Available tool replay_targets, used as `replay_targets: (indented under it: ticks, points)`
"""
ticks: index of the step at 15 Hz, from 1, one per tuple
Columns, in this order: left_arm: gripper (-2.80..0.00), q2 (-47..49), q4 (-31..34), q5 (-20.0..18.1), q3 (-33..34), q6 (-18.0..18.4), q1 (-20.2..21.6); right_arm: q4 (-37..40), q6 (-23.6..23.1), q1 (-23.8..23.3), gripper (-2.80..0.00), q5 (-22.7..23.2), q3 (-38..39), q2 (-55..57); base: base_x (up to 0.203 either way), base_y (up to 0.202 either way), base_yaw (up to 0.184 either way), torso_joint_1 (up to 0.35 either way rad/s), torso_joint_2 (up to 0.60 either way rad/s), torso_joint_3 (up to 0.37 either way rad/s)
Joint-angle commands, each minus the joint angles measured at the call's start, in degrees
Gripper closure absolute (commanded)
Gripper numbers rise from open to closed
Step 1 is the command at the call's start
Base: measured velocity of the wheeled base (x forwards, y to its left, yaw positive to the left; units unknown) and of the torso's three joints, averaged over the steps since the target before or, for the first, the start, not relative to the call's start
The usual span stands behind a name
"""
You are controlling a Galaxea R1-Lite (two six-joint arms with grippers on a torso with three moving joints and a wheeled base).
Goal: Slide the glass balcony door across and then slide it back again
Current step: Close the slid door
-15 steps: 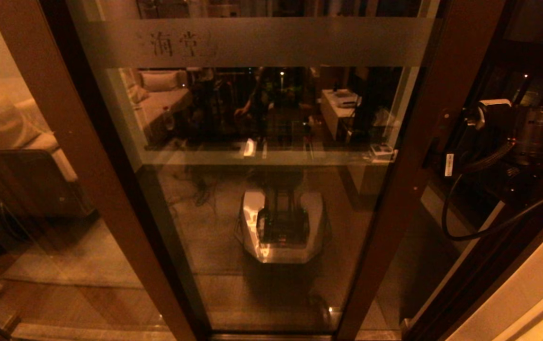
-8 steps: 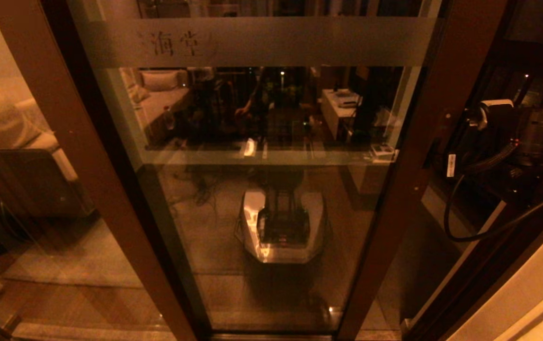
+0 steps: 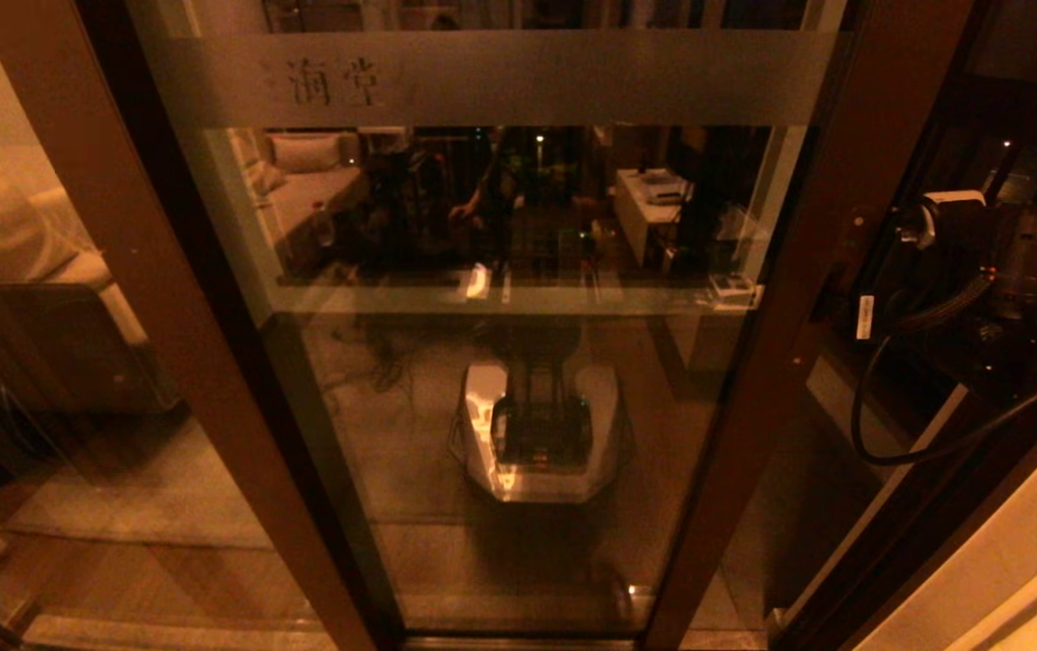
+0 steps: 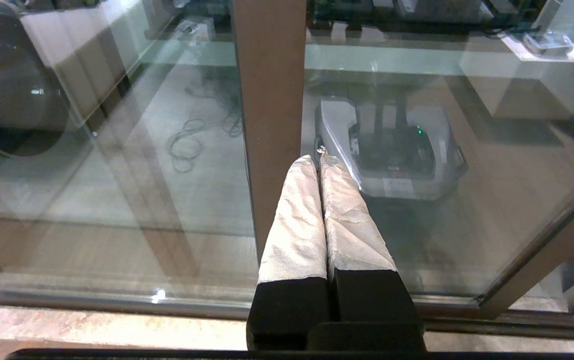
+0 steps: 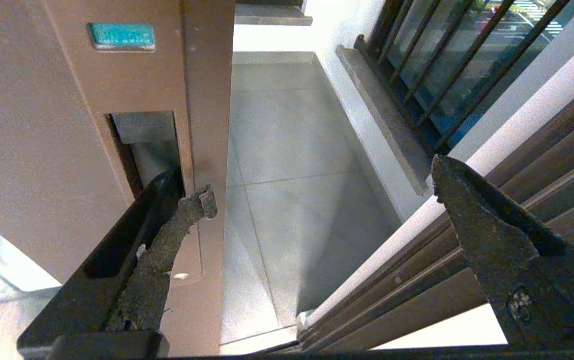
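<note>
The glass balcony door (image 3: 518,407) fills the head view, with its frosted band (image 3: 518,80) near the top. Its right stile (image 3: 807,271) stands a little short of the jamb, leaving a narrow gap. My right gripper (image 5: 322,180) is open at that stile (image 5: 201,100): one finger (image 5: 166,225) sits in the recessed handle (image 5: 144,140), the other finger (image 5: 472,220) hangs free over the gap. My left gripper (image 4: 318,159) is shut and empty, its taped fingers pointing at a brown stile (image 4: 266,100) low near the floor track.
A fixed brown-framed glass panel (image 3: 39,380) stands to the left. Through the gap lie the tiled balcony floor (image 5: 287,150), a low ledge with dark railings (image 5: 417,60) and the stepped door jamb (image 5: 467,280). My right arm (image 3: 1006,262) and its cable fill the right side.
The door's right stile and the frosted band's end have shifted slightly to the right, and my right arm has moved with them. The left arm shows no change.
</note>
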Motion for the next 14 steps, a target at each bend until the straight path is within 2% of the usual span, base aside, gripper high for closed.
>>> replay_targets:
  ticks: [1,7,14]
  points:
    - [0.0,0.1,0.0,0.0,0.0,0.0,0.0,0.0,-0.2,-0.3,-2.8,-0.2,-0.1,0.4,0.0,0.0,0.0,0.0,0.0,0.0]
    - [0.0,0.1,0.0,0.0,0.0,0.0,0.0,0.0,-0.4,-2.1,-2.8,-0.2,0.1,0.3,0.0,0.0,0.0,0.0,0.0,0.0]
    - [0.0,0.1,0.0,0.0,0.0,0.0,0.0,0.0,-0.3,-2.1,-2.8,-0.2,1.7,-0.9,0.0,0.0,0.0,0.0,0.0,0.0]
